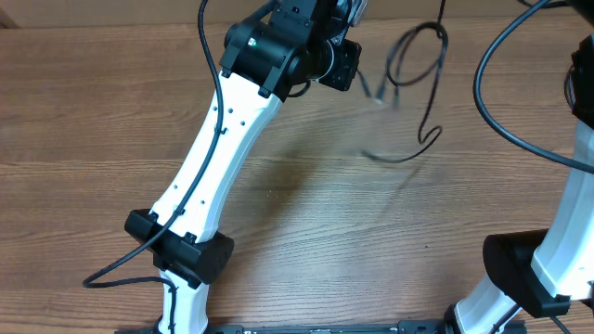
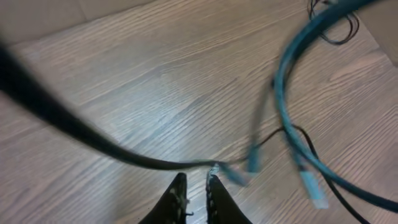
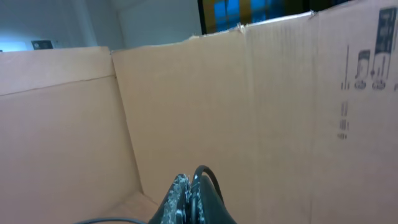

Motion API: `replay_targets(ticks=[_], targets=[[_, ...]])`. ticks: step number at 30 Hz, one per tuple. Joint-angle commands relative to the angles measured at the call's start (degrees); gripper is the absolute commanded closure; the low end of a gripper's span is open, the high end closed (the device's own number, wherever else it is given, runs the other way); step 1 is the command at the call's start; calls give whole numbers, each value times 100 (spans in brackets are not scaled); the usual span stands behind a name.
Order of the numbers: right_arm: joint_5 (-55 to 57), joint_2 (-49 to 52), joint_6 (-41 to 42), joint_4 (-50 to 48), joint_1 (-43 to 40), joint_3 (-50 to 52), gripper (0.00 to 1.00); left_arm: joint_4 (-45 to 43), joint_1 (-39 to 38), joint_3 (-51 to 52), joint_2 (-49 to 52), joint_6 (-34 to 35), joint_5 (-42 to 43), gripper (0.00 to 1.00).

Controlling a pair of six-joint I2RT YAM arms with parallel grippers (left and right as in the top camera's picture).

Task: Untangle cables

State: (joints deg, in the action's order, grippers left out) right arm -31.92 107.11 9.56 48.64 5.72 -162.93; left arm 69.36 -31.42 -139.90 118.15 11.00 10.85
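Observation:
A thin black cable point(image 1: 429, 88) loops over the wood table point(image 1: 306, 195) at the top centre, and parts of it are blurred. My left gripper point(image 1: 345, 67) hangs just left of that loop. In the left wrist view its jaws point(image 2: 196, 174) are almost closed, and a black cable point(image 2: 155, 163) runs right to their tips, where a blue plug point(image 2: 231, 175) sticks out. A blurred teal cable point(image 2: 283, 81) swings to the right. My right gripper point(image 3: 191, 177) is out of the overhead view; it is shut on a thin black cable point(image 3: 210, 175) that arches out between its fingers.
Cardboard walls point(image 3: 261, 106) fill the right wrist view. The right arm point(image 1: 566, 232) stands at the right edge, with its thick black cable point(image 1: 492, 97) curving beside it. The left arm point(image 1: 218, 158) crosses the table's left half. A small black coil point(image 2: 339, 31) lies at the far right.

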Motion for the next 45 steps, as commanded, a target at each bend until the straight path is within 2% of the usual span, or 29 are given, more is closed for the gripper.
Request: replay_targets(ticks=[1, 2, 5, 8, 13, 16, 21, 27, 32, 36, 41, 45], targets=[[304, -72, -68, -37, -24, -31, 96, 7, -35, 2, 24, 942, -28, 96], [345, -72, -74, -11, -24, -31, 96, -2, -52, 2, 24, 1255, -28, 96], [385, -72, -136, 81, -24, -28, 96, -94, -118, 2, 26, 1912, 7, 87], [411, -72, -260, 205, -24, -26, 96, -354, -175, 2, 26, 2444, 474, 86], [428, -72, -387, 341, -24, -26, 96, -619, -177, 2, 26, 2809, 1043, 83], [498, -72, -389, 382, -24, -26, 96, -592, -201, 2, 26, 2885, 1062, 84], [535, -72, -387, 382, -24, -26, 96, -461, -326, 7, 116, 2830, 1045, 78], [540, -72, -389, 439, -24, -26, 96, -507, -507, 9, 291, 2072, 1394, 75], [643, -70, -413, 538, -24, -24, 96, -568, -601, 4, 291, -116, 2562, 70], [643, -70, -422, 667, -24, -17, 96, -275, -535, -26, 282, -1419, 2605, 64], [667, -70, -540, 793, -24, -15, 96, -107, -212, -157, 280, -1631, 2688, 62], [682, -70, -538, 809, -24, -15, 96, 111, -59, -199, 280, -2094, 3324, 62]])
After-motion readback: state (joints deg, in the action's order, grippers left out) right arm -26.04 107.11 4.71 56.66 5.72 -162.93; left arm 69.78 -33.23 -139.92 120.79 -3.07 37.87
